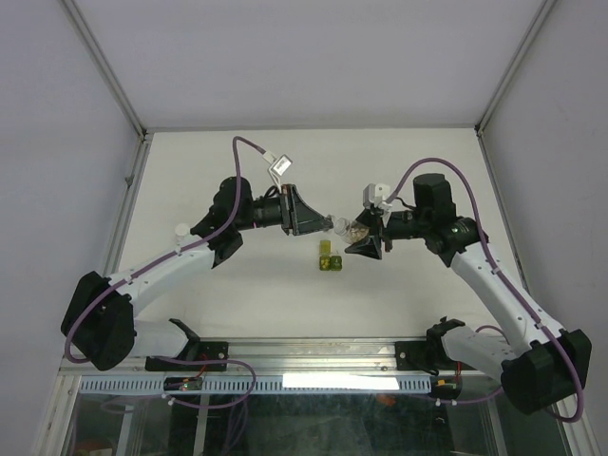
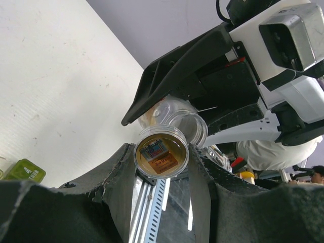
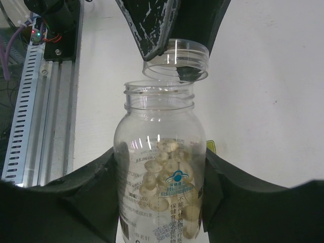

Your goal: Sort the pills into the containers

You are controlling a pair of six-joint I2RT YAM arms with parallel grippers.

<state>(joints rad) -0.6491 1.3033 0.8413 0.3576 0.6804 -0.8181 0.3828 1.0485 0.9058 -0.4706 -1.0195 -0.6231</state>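
Note:
My right gripper point(image 3: 161, 202) is shut on a clear labelled bottle point(image 3: 159, 152), its open mouth pointing away from the camera. Tan pills point(image 3: 167, 172) lie in a heap inside it. My left gripper point(image 2: 161, 154) is shut on the bottle's clear lid point(image 2: 161, 152), seen from its top. In the right wrist view this lid's open side point(image 3: 175, 61) nearly touches the pill bottle's mouth. In the top view both grippers point(image 1: 328, 224) point(image 1: 366, 233) meet tip to tip above the table. The olive-green containers point(image 1: 330, 258) sit on the table just below and nearer.
An aluminium slotted rail point(image 3: 30, 101) runs along the near table edge. White enclosure walls point(image 1: 104, 76) close in the left, the right and the back. The purple cable point(image 1: 252, 144) loops above the left arm.

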